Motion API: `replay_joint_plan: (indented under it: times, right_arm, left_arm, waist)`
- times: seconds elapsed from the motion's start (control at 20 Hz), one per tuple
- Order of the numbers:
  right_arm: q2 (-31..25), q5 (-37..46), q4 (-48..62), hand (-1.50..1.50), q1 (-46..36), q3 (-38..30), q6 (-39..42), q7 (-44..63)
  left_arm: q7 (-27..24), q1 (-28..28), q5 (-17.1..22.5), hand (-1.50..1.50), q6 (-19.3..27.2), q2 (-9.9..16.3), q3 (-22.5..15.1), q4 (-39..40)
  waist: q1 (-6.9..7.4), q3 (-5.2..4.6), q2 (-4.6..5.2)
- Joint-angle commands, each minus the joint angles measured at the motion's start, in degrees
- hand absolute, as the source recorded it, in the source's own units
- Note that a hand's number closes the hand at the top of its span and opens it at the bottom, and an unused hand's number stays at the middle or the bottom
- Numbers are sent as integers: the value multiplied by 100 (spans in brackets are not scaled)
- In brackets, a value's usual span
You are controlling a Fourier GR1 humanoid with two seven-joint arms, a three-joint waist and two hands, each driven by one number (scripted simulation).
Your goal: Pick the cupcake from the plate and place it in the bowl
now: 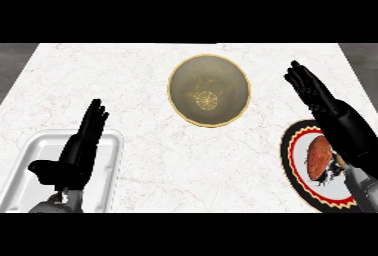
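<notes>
Counter (pixel 148 165), white marble. Tray (pixel 33 155) at 8 o'clock, under the left hand (pixel 74 155), fingers straight. Bowl (pixel 209 90) at 12 o'clock. Plate (pixel 299 172) at 4 o'clock bears the cupcake (pixel 320 157); right hand (pixel 325 102) above it, fingers straight, holding nothing.

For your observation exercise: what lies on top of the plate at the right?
On the plate sit a reddish-brown sweet potato and the cupcake. The right hand and its forearm cross above, hiding most of the cupcake and part of the plate.
</notes>
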Motion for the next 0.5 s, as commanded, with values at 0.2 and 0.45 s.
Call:
replay_joint_plan:
  times: [0.2, 0.45]
  right_arm:
    - [-58, -33, 1012, 150, 1074, -1717, -1672, 151]
    - [38, 554, 2118, -150, 1660, -2133, -2802, 414]
  left_arm:
    - [-10, -181, -172, 0, -581, 361, -294, -111]
    - [288, -230, -113, 0, -968, 347, -697, -265]
  waist:
    - [-563, 100, -27]
    - [-229, 91, 7]
